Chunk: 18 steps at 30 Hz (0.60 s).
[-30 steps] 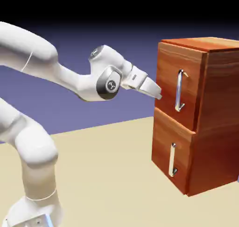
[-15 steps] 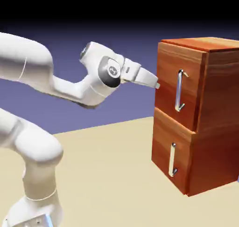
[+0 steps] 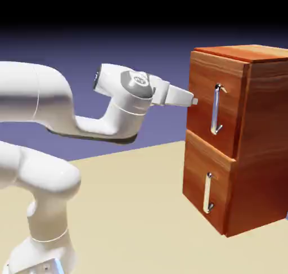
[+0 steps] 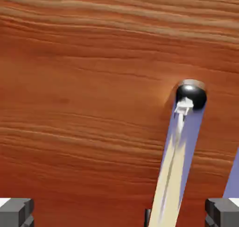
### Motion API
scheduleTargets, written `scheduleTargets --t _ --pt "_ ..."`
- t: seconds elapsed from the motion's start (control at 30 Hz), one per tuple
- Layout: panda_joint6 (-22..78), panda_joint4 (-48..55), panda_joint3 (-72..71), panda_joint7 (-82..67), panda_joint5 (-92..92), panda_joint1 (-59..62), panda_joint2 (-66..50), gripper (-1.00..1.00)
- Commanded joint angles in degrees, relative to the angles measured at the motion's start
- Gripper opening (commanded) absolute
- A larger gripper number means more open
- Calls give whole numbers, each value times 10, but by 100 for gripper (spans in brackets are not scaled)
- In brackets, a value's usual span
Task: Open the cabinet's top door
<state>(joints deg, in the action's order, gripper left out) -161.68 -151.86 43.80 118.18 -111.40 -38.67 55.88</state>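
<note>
At the cabinet's (image 3: 236,138) upper front, the top door (image 3: 214,107) sits closed. Gripper (image 3: 194,101) fingers apart, empty, near the handle's (image 4: 179,151) top end. Best approach: centre the bar between the fingers, advance, close, then pull.

gripper (image 3: 194,101) risen from mid-height of the top door (image 3: 216,107) to level with the upper end of its handle (image 3: 215,109), levelled out from a downward tilt to nearly horizontal, tips closer to the door face, forearm swung lower
</note>
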Motion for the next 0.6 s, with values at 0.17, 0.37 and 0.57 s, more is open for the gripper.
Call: scheduleTargets --t 0.17,0.37,0.57 --pt "17 12 59 102 -150 -51 31 0" --pt "33 25 118 203 -299 -102 62 0" --pt "50 37 176 305 -449 -153 94 0"
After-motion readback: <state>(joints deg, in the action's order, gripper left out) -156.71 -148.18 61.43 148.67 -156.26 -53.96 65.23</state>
